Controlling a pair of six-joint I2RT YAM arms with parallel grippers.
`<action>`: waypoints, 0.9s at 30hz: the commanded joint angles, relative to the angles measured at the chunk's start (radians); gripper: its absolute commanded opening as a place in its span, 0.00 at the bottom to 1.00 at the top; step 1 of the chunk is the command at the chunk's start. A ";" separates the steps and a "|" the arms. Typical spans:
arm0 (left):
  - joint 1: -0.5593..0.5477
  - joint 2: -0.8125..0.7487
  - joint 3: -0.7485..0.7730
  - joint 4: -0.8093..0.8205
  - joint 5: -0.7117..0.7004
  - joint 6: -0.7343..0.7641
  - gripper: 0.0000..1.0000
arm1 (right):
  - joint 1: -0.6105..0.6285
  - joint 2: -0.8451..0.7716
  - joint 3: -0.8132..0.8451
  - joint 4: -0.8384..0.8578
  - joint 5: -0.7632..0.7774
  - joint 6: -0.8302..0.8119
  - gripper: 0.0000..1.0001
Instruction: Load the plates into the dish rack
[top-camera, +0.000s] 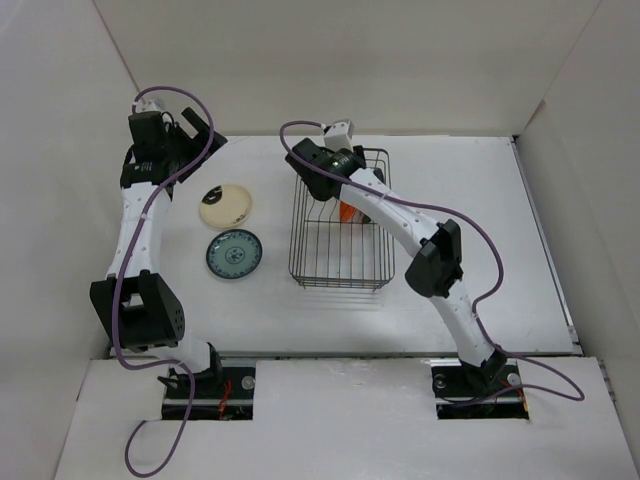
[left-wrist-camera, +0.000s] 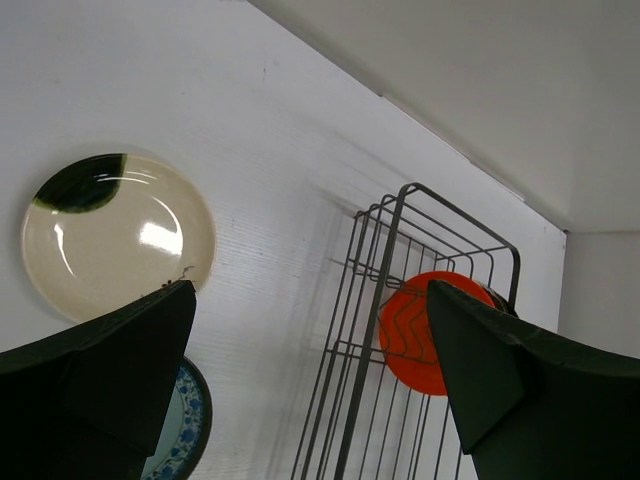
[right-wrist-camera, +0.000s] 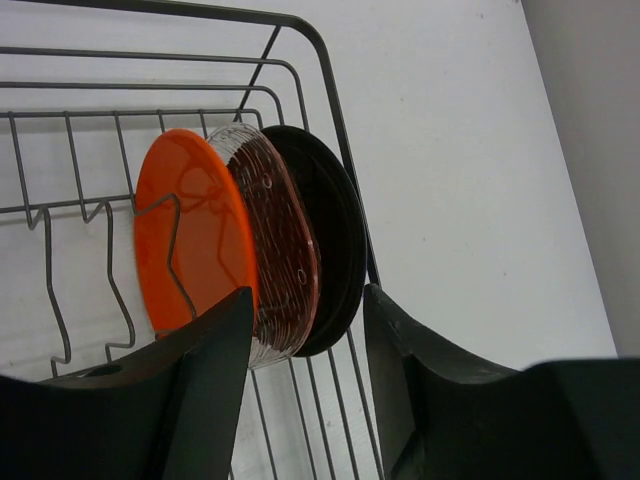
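The dark wire dish rack (top-camera: 340, 250) stands mid-table. Three plates stand upright in its far end: orange (right-wrist-camera: 190, 235), clear whitish (right-wrist-camera: 285, 250) and glossy black (right-wrist-camera: 335, 230). The orange plate (top-camera: 346, 212) also shows from above and in the left wrist view (left-wrist-camera: 415, 335). My right gripper (right-wrist-camera: 308, 295) is open and empty just over these plates, above the rack's far end (top-camera: 335, 172). The cream plate with a dark mark (top-camera: 226, 205) and the blue-patterned plate (top-camera: 234, 254) lie flat on the table left of the rack. My left gripper (top-camera: 200, 128) is open and empty, held high at the back left.
White walls enclose the table on the left, back and right. In the left wrist view the rack (left-wrist-camera: 385, 290) is right of the cream plate (left-wrist-camera: 115, 235) and the blue plate (left-wrist-camera: 185, 430). The right arm's forearm crosses the rack's right side.
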 joint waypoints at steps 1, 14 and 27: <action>0.001 -0.030 0.022 0.001 -0.053 0.015 1.00 | 0.009 -0.053 0.048 -0.010 0.019 0.008 0.54; 0.012 0.013 -0.139 -0.072 -0.322 -0.017 1.00 | 0.055 -0.753 -0.606 0.643 -0.764 -0.499 0.93; 0.080 0.226 -0.282 0.035 -0.195 -0.028 0.82 | -0.041 -1.177 -0.998 0.975 -1.225 -0.545 0.94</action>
